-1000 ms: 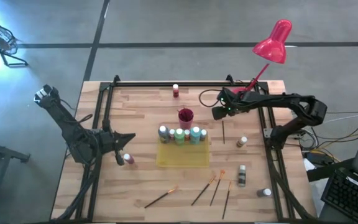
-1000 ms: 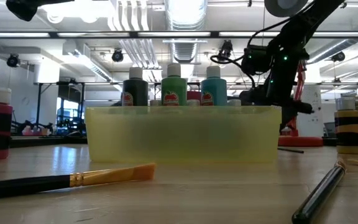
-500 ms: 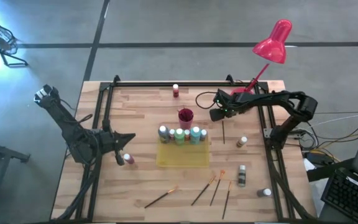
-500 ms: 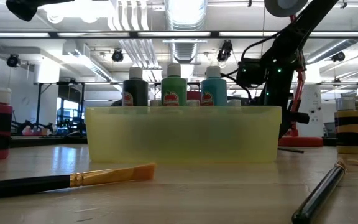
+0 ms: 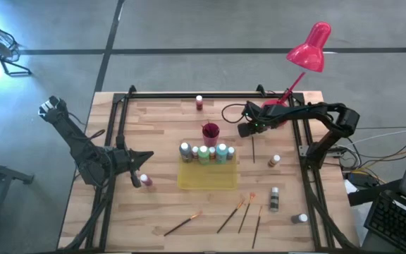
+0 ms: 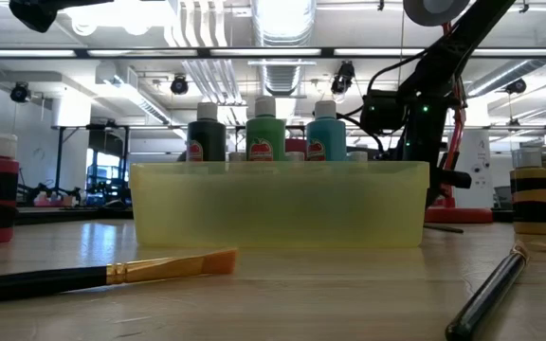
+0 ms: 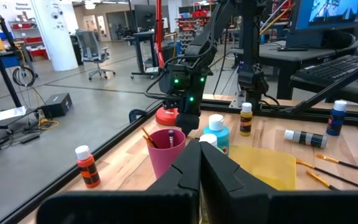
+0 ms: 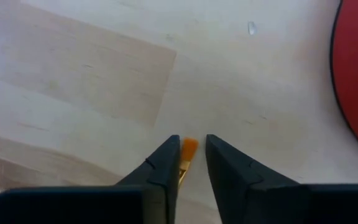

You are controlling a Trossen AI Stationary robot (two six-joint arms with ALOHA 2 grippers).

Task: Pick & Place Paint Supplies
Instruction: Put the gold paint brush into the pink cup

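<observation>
Several paint bottles (image 5: 204, 152) stand along the far wall of the yellow tray (image 5: 206, 178). The magenta cup (image 5: 210, 131) holds two brushes (image 7: 148, 137). Loose bottles stand at the far edge (image 5: 199, 103), beside the left arm (image 5: 145, 180) and on the right (image 5: 275, 161). My right gripper (image 5: 246, 131) points down, open, over the far end of a dark brush (image 5: 253, 149) lying on the table. That brush's orange tip (image 8: 189, 147) shows between the right gripper's (image 8: 191, 140) fingers. My left gripper (image 5: 149, 156) is shut and waits left of the tray.
More brushes (image 5: 240, 212) and one farther left (image 5: 183, 224) lie near the front edge. A bottle lies on its side (image 5: 274, 199) and another stands near the front right corner (image 5: 300, 219). A red lamp's base (image 8: 356, 68) sits close behind my right gripper.
My right gripper came down a little toward the table, mostly in the first half second. The brush under it has not moved.
</observation>
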